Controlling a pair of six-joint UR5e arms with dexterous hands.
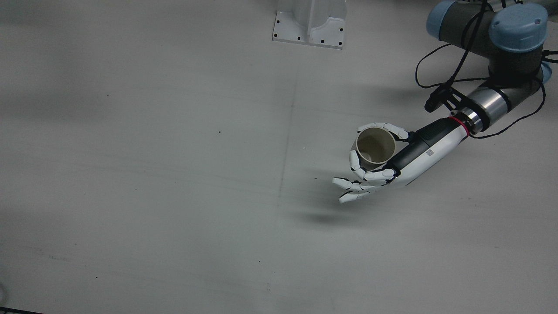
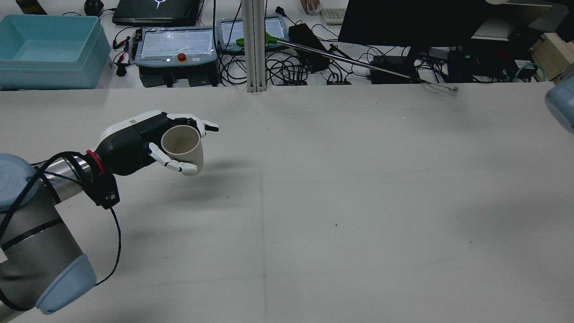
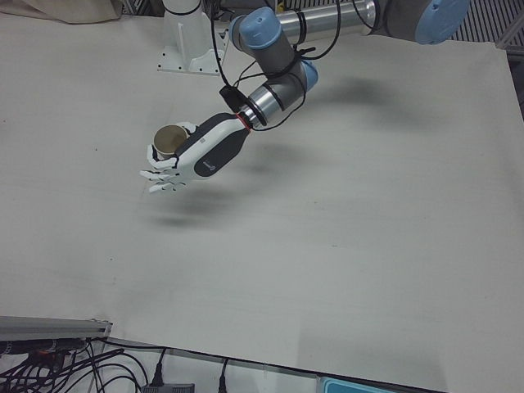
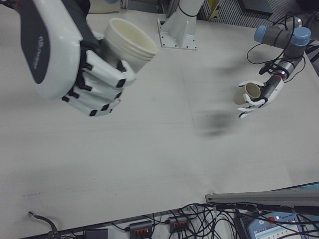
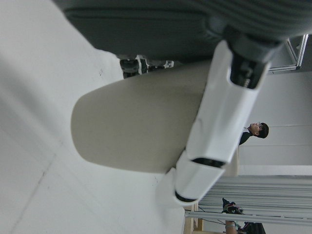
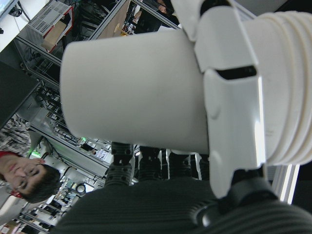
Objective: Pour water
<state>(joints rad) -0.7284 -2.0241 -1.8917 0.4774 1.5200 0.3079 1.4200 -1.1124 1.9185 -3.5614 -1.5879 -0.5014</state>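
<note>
The left hand (image 1: pixel 394 163) holds a beige paper cup (image 1: pixel 374 148) above the counter (image 1: pixel 174 196), on the robot's left half of it; the fingers (image 1: pixel 364 174) wrap the cup's side and the thumb presses the opposite wall. In the front view the cup's mouth faces up toward the camera and its inside looks empty apart from a pale patch near the bottom. In the rear view the same cup (image 2: pixel 183 148) tips slightly, rim toward the arm, base hanging clear of the counter with a soft shadow below it. The left-front view shows the left hand (image 3: pixel 196 155) and the cup (image 3: pixel 169 141) raised off the surface, the forearm sloping down from the elbow. The left hand view shows the cup's wall (image 5: pixel 141 126) close up with one white finger (image 5: pixel 219 131) lying across it.

The right hand (image 4: pixel 75 64) fills the upper left of the right-front view, lifted high and close to that camera, clasping a white ribbed cup (image 4: pixel 128 42) whose open rim points away from the palm; the cup is tilted somewhat, but mostly upright. In the right hand view this cup (image 6: pixel 146 87) lies across the picture, fingers (image 6: pixel 229 97) closed over it near the ribbed rim

A white arm pedestal (image 1: pixel 310 22) stands at the counter's far edge
</note>
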